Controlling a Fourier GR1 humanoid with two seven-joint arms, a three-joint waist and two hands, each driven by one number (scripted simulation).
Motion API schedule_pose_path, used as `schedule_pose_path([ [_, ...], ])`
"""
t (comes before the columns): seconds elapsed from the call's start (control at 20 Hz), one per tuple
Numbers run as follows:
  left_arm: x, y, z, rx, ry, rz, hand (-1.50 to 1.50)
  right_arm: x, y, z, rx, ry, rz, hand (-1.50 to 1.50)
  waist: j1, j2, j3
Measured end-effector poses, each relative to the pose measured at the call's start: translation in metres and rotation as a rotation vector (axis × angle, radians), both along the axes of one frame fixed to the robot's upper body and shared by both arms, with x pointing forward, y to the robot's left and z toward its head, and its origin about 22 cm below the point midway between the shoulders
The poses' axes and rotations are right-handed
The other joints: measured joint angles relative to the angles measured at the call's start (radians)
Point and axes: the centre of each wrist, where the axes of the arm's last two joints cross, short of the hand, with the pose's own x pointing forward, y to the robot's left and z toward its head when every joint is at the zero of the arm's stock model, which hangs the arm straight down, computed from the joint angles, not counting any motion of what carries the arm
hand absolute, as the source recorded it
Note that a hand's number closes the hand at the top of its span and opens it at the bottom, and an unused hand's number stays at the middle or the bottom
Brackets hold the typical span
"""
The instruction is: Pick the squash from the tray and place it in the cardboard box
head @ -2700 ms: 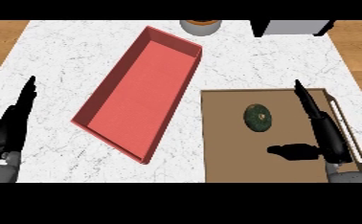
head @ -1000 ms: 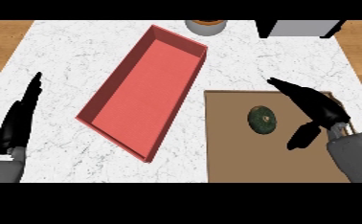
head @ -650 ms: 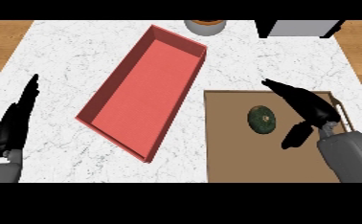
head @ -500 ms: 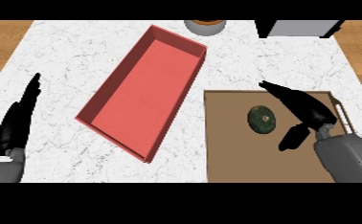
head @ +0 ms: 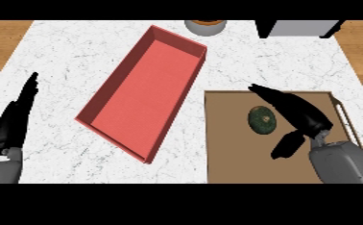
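- I see a counter (head: 85,51) with a white, grey-veined marble look, smooth.
- The tray (head: 234,161) reads to me as matt brown wood or board.
- The box (head: 152,92) looks flat, matt red.
- The squash (head: 261,120) has dull, mottled green skin.
- My right hand (head: 297,113) looks matt black; its forearm (head: 340,164) smooth grey.

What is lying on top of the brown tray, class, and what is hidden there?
The dark green squash lies on the tray. The right hand hangs open beside it, covering part of the tray's surface; whatever lies beneath cannot be seen.
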Motion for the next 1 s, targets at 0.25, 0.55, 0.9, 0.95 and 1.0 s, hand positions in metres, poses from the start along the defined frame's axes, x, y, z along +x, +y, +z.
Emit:
schedule_pose_path([
  [0.25,-0.002,-0.004,0.003,0.002,0.002,0.003,0.0,-0.003,0.012,-0.003,-0.06,0.029,0.0,-1.5,0.001,0.0,0.0],
  [0.55,-0.005,-0.004,-0.001,0.003,0.007,-0.003,0.0,-0.001,0.013,-0.02,-0.125,0.083,-0.046,-1.5,0.002,0.0,0.0],
  [0.9,0.0,0.001,-0.009,-0.002,0.004,0.001,0.0,0.013,0.023,-0.039,-0.157,-0.036,-0.076,1.5,0.003,-0.003,-0.005],
  [0.95,0.002,0.002,-0.01,-0.005,0.003,-0.003,0.0,0.016,0.026,-0.039,-0.164,-0.06,-0.079,1.5,0.003,-0.003,-0.006],
  [1.0,0.0,0.004,-0.01,-0.005,0.005,-0.003,0.0,0.019,0.024,-0.038,-0.168,-0.08,-0.085,1.5,0.003,-0.003,-0.005],
])
